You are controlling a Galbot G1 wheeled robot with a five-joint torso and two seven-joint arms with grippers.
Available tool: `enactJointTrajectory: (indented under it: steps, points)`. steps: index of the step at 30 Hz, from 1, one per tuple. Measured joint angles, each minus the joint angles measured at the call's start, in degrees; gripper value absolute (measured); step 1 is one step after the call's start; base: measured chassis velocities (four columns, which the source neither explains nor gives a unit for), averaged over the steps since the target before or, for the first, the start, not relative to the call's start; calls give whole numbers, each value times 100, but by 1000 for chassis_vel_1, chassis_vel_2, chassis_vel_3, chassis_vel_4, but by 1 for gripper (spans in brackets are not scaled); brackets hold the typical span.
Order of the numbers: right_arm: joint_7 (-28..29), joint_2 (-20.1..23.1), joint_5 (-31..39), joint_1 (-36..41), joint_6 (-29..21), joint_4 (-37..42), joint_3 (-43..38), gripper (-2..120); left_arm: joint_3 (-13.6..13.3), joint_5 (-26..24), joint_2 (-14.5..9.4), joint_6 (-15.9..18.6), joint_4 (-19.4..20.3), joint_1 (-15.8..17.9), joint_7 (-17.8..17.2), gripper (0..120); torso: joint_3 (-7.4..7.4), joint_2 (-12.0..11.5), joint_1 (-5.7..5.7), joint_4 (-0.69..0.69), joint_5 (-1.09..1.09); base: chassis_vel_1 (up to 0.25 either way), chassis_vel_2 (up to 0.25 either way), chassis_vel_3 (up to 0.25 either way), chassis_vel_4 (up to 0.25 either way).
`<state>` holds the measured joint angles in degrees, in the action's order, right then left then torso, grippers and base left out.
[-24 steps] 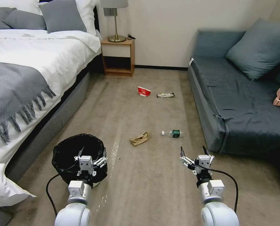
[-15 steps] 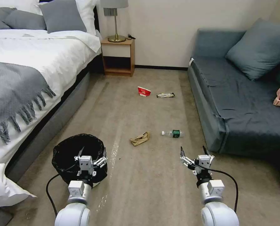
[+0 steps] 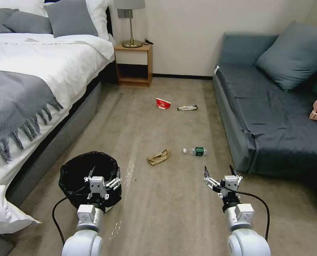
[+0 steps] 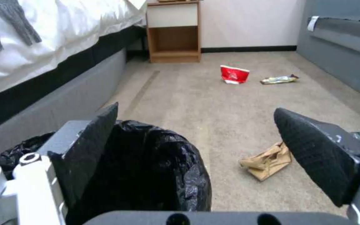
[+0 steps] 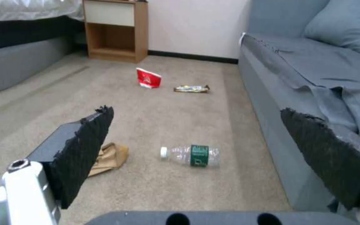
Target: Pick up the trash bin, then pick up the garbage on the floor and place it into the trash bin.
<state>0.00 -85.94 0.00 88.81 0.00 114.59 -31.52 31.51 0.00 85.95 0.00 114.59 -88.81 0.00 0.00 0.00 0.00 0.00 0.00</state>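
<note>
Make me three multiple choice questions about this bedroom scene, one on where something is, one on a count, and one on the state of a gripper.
1. Where does the clear bottle lie?
A. on the bed
B. on the carpet near the sofa
C. inside the trash bin

2. How many litter pieces lie on the floor?
A. two
B. six
C. four

3. How is the left gripper?
A. open, holding nothing
B. shut on the bottle
C. shut on the bin's bag

Answers: 1 B, it lies beside the sofa base. 2 C, red cup, snack wrapper, brown paper bag and bottle. 3 A, its fingers are spread by the bin.
</note>
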Motion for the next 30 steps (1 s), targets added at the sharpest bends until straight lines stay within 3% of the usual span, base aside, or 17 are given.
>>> enactJointTrajectory:
  steps: [21, 25, 27, 28, 30]
  points:
    - [0, 0, 0, 0, 0, 0, 0, 100, 0, -26, -9, 22, 2, 6, -7, 100, 0, 0, 0, 0, 0, 0, 0, 0, 0]
    - [41, -19, -1, 72, -34, 33, 15, 100, -12, -376, -157, 361, 82, 108, -221, 100, 0, 0, 0, 2, 0, 0, 0, 0, 0]
    - [246, -122, -37, 478, -234, 263, 143, 100, -35, -868, -366, 846, 201, 258, -524, 100, 0, 0, 0, 0, -1, 0, 0, 0, 0]
    - [246, -122, -37, 478, -234, 263, 143, 100, -35, -868, -366, 846, 201, 258, -524, 100, 0, 0, 0, 0, -1, 0, 0, 0, 0]
    - [454, -224, -79, 864, -428, 492, 266, 100, -52, -1267, -535, 1230, 299, 378, -764, 100, 0, 0, 0, 0, -1, 0, 0, 0, 0]
